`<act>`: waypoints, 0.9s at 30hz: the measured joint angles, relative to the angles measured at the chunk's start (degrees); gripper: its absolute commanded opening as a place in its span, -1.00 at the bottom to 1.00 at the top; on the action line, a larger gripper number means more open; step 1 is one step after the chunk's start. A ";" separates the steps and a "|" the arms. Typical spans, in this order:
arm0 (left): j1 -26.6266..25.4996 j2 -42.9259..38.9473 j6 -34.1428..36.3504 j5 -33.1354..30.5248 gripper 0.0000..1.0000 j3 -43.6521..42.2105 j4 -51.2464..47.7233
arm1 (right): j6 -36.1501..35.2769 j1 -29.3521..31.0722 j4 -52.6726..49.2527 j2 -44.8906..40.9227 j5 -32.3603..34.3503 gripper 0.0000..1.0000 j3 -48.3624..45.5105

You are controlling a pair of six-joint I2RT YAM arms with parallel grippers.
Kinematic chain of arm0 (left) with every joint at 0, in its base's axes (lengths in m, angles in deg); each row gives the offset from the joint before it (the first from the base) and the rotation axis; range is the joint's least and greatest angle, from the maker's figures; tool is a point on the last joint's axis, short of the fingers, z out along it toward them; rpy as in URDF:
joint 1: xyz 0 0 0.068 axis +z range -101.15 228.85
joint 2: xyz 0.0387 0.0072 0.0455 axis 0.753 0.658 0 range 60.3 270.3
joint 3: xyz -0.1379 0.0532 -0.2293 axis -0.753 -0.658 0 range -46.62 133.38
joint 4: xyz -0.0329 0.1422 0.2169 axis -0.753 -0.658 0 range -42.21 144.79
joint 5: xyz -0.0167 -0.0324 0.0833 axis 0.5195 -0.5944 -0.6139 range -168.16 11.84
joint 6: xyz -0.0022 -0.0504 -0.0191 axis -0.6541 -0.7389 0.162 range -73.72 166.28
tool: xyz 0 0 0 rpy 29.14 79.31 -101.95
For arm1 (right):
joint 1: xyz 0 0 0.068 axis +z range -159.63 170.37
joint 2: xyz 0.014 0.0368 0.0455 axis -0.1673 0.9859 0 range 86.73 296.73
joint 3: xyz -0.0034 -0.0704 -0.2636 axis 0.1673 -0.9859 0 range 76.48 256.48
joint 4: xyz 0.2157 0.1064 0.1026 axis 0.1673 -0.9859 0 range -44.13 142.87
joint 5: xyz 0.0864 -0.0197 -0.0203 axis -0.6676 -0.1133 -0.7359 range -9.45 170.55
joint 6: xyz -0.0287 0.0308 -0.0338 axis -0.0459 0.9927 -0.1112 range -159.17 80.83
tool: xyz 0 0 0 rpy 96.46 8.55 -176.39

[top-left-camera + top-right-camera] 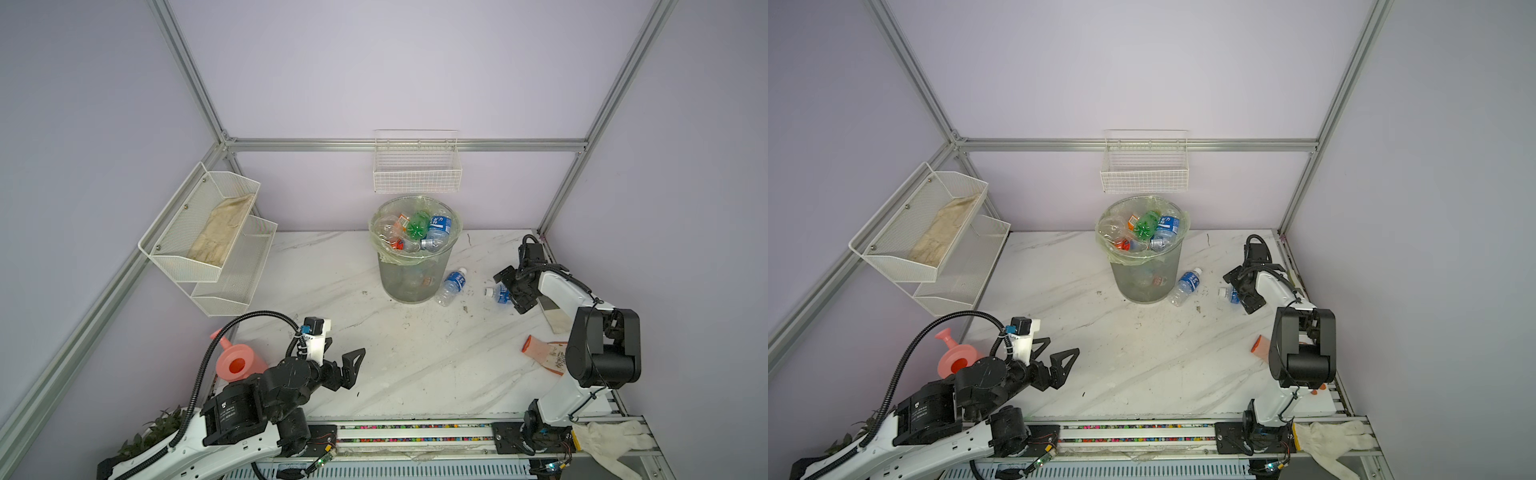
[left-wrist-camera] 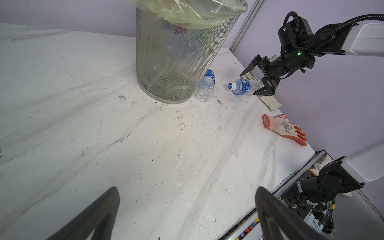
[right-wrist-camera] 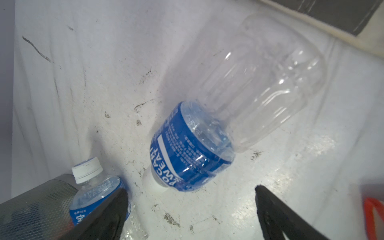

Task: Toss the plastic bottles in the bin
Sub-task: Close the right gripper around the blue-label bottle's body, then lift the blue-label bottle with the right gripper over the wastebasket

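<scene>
The bin (image 1: 409, 274) (image 1: 1142, 278) (image 2: 172, 62) is a grey mesh basket with a pale green bag at the back of the table, and several plastic bottles (image 1: 419, 230) lie piled at its top. A blue-labelled bottle (image 1: 451, 286) (image 2: 205, 87) (image 3: 93, 187) lies against its base. Another blue-labelled bottle (image 1: 498, 294) (image 1: 1230, 293) (image 2: 243, 86) (image 3: 228, 124) lies on its side to the right. My right gripper (image 1: 510, 291) (image 1: 1241, 291) (image 3: 190, 191) hangs open just over it, not gripping it. My left gripper (image 1: 347, 347) (image 1: 1063, 345) (image 2: 187, 190) is open and empty at the front left.
A pink watering can (image 1: 237, 365) stands beside the left arm. An orange-and-white glove (image 1: 544, 353) (image 2: 284, 128) and a pale cloth (image 1: 557, 320) lie near the right arm, a white glove (image 1: 611, 436) on the front rail. A wire wall basket (image 1: 415, 166) and a two-tier rack (image 1: 208, 237) hang on the walls.
</scene>
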 measured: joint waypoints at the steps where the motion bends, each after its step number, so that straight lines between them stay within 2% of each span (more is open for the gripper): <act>1: 0.02 0.00 0.00 -0.02 1.00 0.00 0.00 | 1.05 -0.28 0.07 1.11 -0.55 0.95 0.83; 13: 0.00 0.09 0.02 -0.37 1.00 0.00 -0.28 | 12.04 -2.82 -0.83 16.83 -4.37 0.95 13.46; 16: 0.00 0.11 0.04 -0.46 1.00 0.00 -0.31 | 13.22 -2.89 -1.70 19.67 -4.55 0.85 16.83; 24: 0.00 0.15 0.04 -1.01 0.99 0.00 -0.33 | 14.47 -2.89 -0.85 16.59 -3.30 -0.39 13.20; 26: 0.00 0.17 0.07 -1.05 1.00 0.00 -0.33 | 13.79 -2.62 -0.79 15.06 -3.56 -0.95 11.93; 27: 0.00 0.17 0.07 -1.05 1.00 0.00 -0.33 | 13.03 -2.40 -0.46 14.38 -3.76 -1.00 11.52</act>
